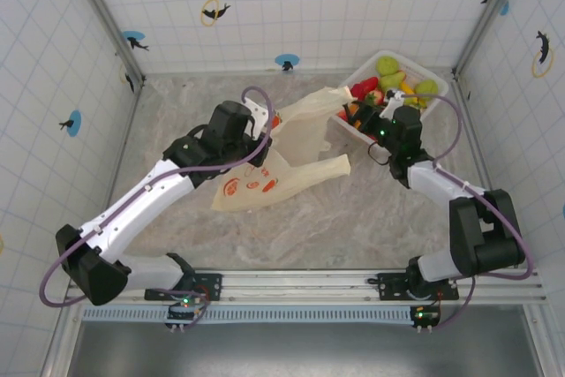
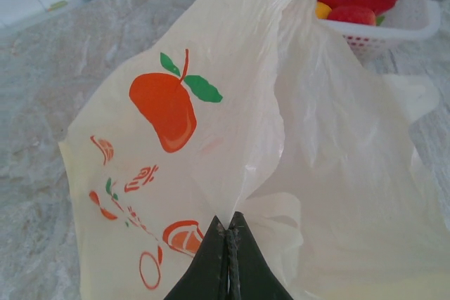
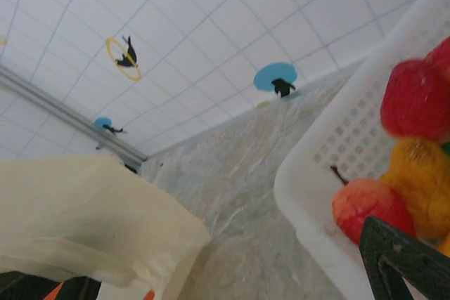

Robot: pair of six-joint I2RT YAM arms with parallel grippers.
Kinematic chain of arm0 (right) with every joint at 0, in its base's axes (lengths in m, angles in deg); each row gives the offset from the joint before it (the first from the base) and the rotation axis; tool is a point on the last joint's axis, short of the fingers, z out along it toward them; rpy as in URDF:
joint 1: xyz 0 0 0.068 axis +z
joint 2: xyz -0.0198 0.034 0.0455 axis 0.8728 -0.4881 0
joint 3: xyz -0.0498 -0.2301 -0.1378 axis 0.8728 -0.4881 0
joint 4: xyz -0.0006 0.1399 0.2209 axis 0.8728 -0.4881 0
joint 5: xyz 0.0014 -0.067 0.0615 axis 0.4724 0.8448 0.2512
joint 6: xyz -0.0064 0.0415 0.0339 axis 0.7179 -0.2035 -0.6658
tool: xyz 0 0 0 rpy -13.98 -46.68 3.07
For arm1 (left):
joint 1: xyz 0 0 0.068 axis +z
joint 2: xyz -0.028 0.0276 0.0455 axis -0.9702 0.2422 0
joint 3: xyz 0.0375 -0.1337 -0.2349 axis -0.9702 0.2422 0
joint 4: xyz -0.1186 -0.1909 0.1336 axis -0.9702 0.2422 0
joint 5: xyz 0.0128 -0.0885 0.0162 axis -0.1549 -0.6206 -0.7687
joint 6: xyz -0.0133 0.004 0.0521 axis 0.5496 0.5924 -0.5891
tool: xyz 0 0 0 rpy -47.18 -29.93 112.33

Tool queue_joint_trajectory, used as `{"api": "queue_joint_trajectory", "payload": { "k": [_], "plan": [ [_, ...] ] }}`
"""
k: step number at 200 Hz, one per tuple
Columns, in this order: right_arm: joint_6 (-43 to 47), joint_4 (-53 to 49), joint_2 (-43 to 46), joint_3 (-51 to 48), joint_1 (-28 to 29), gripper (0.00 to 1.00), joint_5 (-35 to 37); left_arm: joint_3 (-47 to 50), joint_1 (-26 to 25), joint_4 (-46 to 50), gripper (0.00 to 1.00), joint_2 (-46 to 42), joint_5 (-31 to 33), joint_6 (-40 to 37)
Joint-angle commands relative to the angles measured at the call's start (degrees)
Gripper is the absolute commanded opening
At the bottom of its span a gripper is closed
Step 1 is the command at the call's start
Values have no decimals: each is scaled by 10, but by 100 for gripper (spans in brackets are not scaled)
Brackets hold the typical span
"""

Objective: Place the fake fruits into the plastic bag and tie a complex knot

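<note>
The cream-yellow plastic bag (image 1: 265, 178) with orange fruit prints lies mid-table, its mouth lifted toward the basket. My left gripper (image 1: 265, 139) is shut on a fold of the bag's rim (image 2: 228, 201), the film pinched between the black fingertips (image 2: 214, 258). The fake fruits (image 1: 388, 86), red, orange, yellow and green, are piled in the white lattice basket (image 1: 415, 64). My right gripper (image 1: 369, 123) stands open at the basket's near-left rim, one black finger (image 3: 401, 261) beside an orange-red fruit (image 3: 369, 209). A loose handle loop (image 1: 335, 165) sticks out above the table; a knot is out of view.
The basket (image 3: 337, 138) sits in the back right corner against the tiled walls. The left arm stretches diagonally from the near left. Bare marble table (image 1: 353, 227) lies between the bag and the arm bases.
</note>
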Motion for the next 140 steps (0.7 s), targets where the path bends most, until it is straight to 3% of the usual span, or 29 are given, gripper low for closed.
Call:
{"api": "queue_joint_trajectory", "payload": {
  "k": [1,30,54,89,140],
  "plan": [
    [12,8,45,-49,18,96,-46,-37,7,-9,0,23,64,69],
    [31,0,111,-108,56,100,-40,-80,12,5,0,59,90,103],
    [7,11,139,-137,110,100,6,-98,13,4,0,79,68,117],
    [-92,84,85,-143,182,100,114,-103,13,-6,0,88,44,137],
    [-146,56,25,-120,223,99,171,-130,13,22,0,99,66,153]
  ]
}}
